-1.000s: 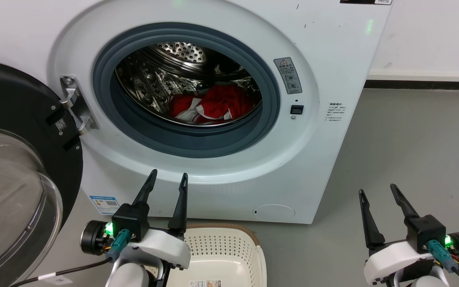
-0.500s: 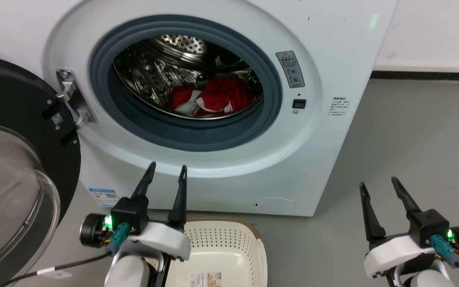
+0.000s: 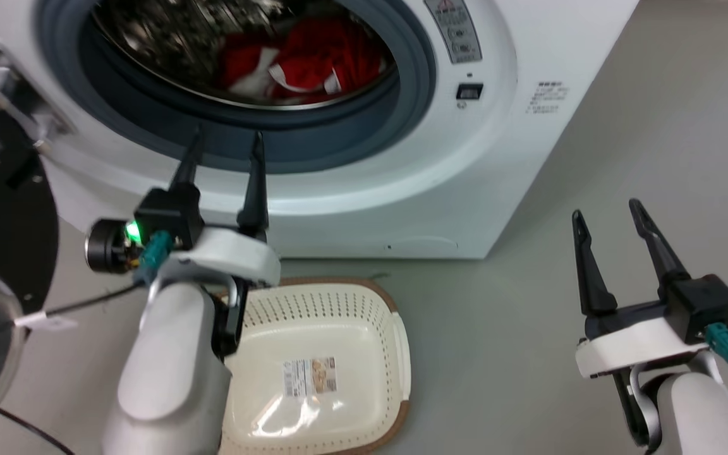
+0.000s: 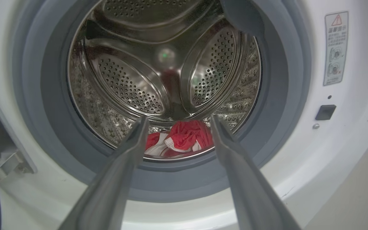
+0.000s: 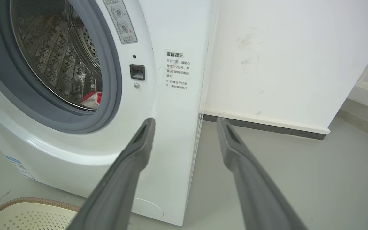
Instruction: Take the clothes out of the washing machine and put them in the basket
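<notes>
**Both grippers empty at the open washing machine; clothes in the drum.**

The washing machine (image 3: 402, 170) stands with its black-rimmed door (image 3: 4, 208) swung open on the robot's left. The clothes (image 3: 313, 60), red with white trim, lie heaped at the bottom of the perforated steel drum (image 4: 129, 89), behind the grey rubber ring (image 3: 351, 133). The left gripper (image 3: 226, 134) points at the drum opening with its fingers spread and nothing between them. In the left wrist view the clothes appear in the gap between its two fingers. The right gripper (image 3: 605, 210) hangs over the floor (image 3: 515, 328) to the right of the machine, fingers likewise spread and empty. The basket (image 3: 395, 354) sits on the floor just in front of the washer base, partly under the left forearm.
</notes>
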